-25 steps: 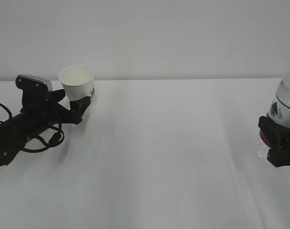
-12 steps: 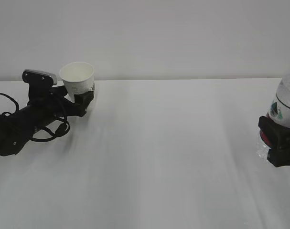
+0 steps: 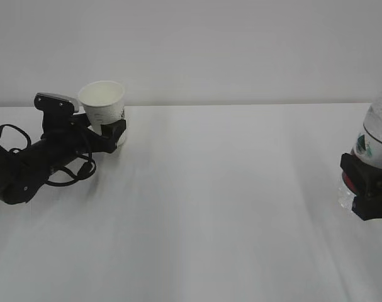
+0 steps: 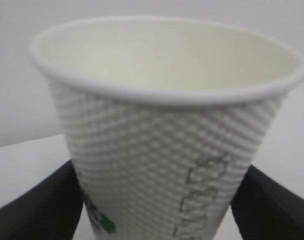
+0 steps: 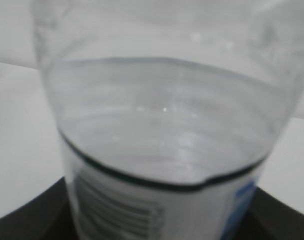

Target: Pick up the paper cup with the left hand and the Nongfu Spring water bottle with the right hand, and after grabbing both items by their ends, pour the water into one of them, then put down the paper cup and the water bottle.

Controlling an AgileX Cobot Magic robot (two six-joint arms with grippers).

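Note:
The white paper cup (image 3: 102, 102) stands upright at the far left of the table, its lower part between the two black fingers of my left gripper (image 3: 110, 133). In the left wrist view the cup (image 4: 162, 125) fills the frame. One finger (image 4: 36, 207) lies against its left side and the other (image 4: 279, 207) stands just off its right side, so the gripper is open around it. At the right edge my right gripper (image 3: 367, 189) is shut on the label of the clear water bottle (image 3: 376, 135), whose top is cut off. Up close the bottle (image 5: 162, 125) shows clear water inside.
The white table (image 3: 222, 201) stretches between the two arms with a plain pale wall behind it. The left arm's black cables (image 3: 65, 173) loop down near the tabletop.
The left arm has shifted a little to the right around the cup. The cup has stayed almost where it was. The right gripper and bottle have not moved.

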